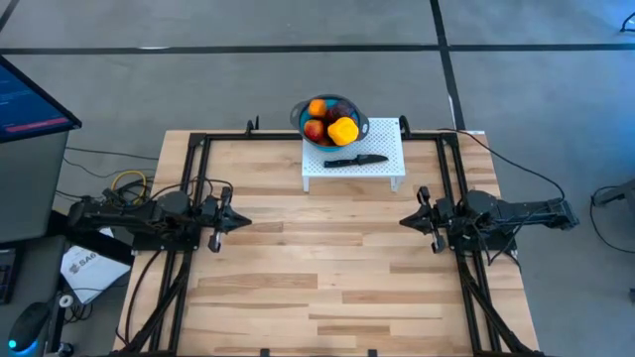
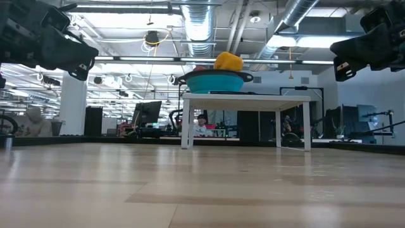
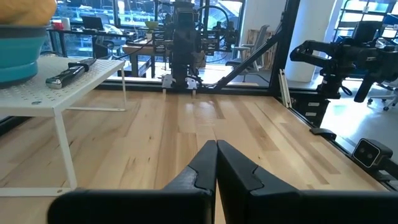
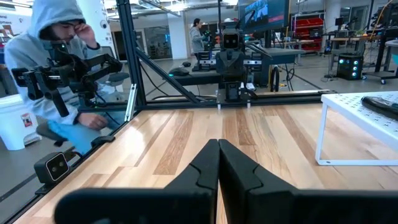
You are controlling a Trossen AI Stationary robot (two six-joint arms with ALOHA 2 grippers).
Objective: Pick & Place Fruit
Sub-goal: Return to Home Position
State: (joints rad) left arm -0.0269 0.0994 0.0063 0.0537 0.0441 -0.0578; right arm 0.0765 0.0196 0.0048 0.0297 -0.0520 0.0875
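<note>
The fruit (image 1: 330, 124) is heaped in the blue bowl (image 1: 364, 125) on the white shelf (image 1: 387, 169) at the far edge of the worktop (image 1: 327, 268); the black knife (image 1: 354, 160) lies just before the bowl; left gripper (image 1: 242, 221) and right gripper (image 1: 407, 220) hover well apart at either side, both clenched on nothing.

The fruit (image 1: 330, 120) is heaped together in the bowl (image 1: 363, 121), which stands on the shelf (image 1: 387, 144) at the table's far edge. A blocky yellow piece (image 1: 343, 130) lies on top at the pile's near right and rises well above the rim in the low view. Touching it on the left is a round red fruit (image 1: 315, 129) with a paler blush. Behind them sit an orange fruit (image 1: 317, 107) and a dark purple fruit (image 1: 340, 111). Whatever lies beneath is hidden.
</note>
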